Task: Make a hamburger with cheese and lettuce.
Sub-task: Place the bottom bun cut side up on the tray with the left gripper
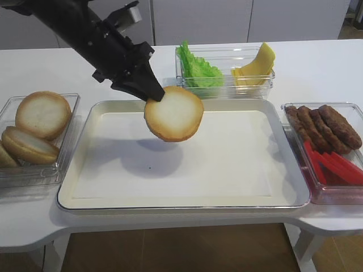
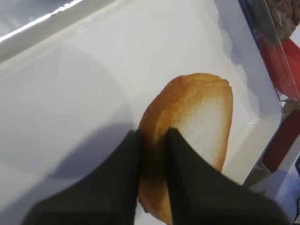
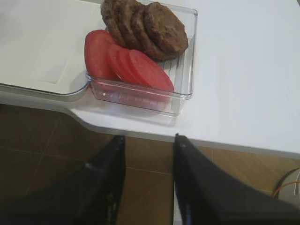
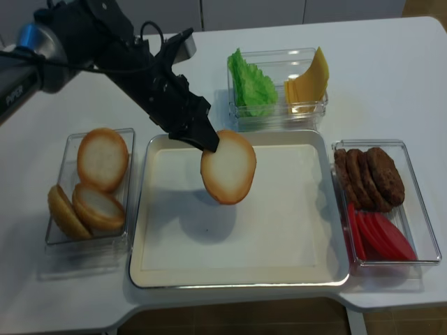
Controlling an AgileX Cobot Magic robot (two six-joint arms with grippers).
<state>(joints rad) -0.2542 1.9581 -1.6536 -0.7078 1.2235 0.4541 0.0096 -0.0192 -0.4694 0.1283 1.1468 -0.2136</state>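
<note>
Golden-rimmed bun half [image 1: 173, 114], the hamburger so far, hangs at frame centre above the white tray [image 1: 238, 164], clamped edgewise in the left claw [image 1: 154, 94], while the right claw [image 3: 149, 178] stands apart; lettuce [image 1: 195, 67] and cheese [image 1: 258, 62] sit in the far bin.

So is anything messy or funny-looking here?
Nothing is spilled or broken. The only odd sight is the bun half, pinched by its edge in the left hand and hanging tilted above the tray.

Left end effector [image 4: 207, 143] clamps bun half [image 4: 228, 166] by its rim, tilted, above white tray [image 4: 237, 272]. Lettuce [image 4: 250, 86] and cheese [image 4: 307, 82] in far container; desk [image 4: 391, 70] white.
</note>
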